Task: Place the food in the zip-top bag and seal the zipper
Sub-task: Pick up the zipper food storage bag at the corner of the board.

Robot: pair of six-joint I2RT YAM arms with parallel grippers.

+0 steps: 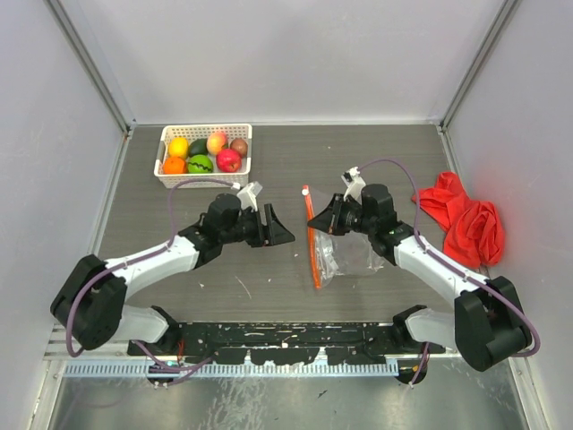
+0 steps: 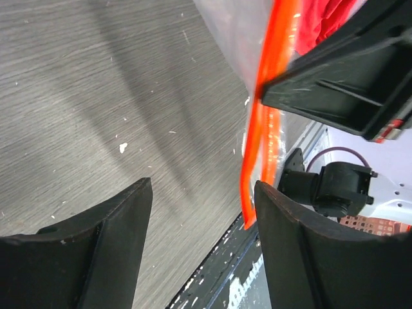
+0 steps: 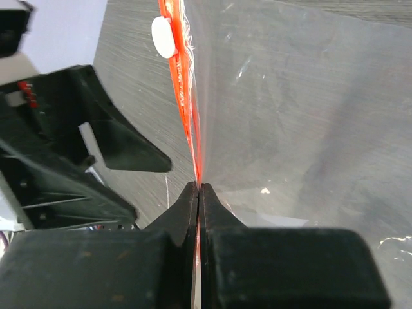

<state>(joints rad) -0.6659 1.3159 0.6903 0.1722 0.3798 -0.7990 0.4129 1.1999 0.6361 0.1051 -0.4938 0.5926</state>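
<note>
On the table [image 1: 358, 161], right claw [image 3: 198, 188] pinching the zipper [image 3: 188, 103], left claw [image 2: 203, 187] spread wide nearby

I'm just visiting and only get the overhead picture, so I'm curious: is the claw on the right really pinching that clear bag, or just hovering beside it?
Observer: Its wrist camera shows the right gripper shut on the zipper, the orange-red strip along the edge of the zip-top bag.
Visitor: And the other claw?
Observer: The left gripper is open, only bare table between its fingers; the strip runs just past one finger.
Visitor: Is there a pull tab?
Observer: Yes, a white slider sits on the strip, farther along from the pinch.
</note>
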